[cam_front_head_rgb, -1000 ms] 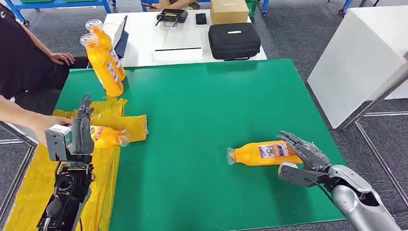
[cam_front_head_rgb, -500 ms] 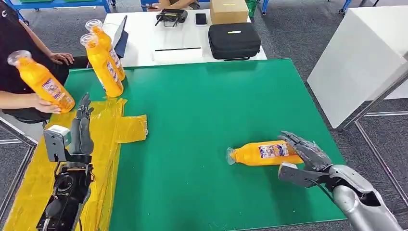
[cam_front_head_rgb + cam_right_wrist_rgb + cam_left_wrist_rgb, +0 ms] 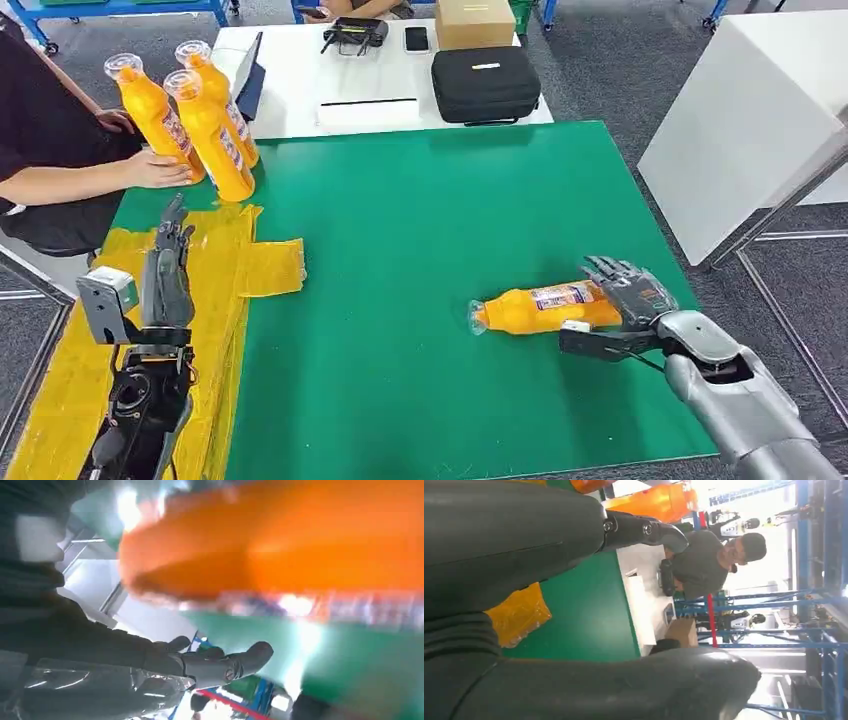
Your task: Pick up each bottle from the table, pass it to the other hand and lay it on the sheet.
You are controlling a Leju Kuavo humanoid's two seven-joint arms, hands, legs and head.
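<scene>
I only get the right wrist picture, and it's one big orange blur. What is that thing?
Observer: An orange bottle lying on its side on the green table; the right hand reaches over its base.
Operator: Any others?
Observer: Three upright bottles stand at the table's far left corner, with a person's hand on one.
Operator: And the other hand?
Observer: The left hand is above the yellow sheet, holding nothing.

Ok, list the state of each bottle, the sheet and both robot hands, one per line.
Lying bottle: on its side on the green table, right robot hand around its base.
Three bottles: upright at the far left corner, a person's hand on one.
Yellow sheet: crumpled, no bottle on it.
Left robot hand: open, holding nothing.
</scene>
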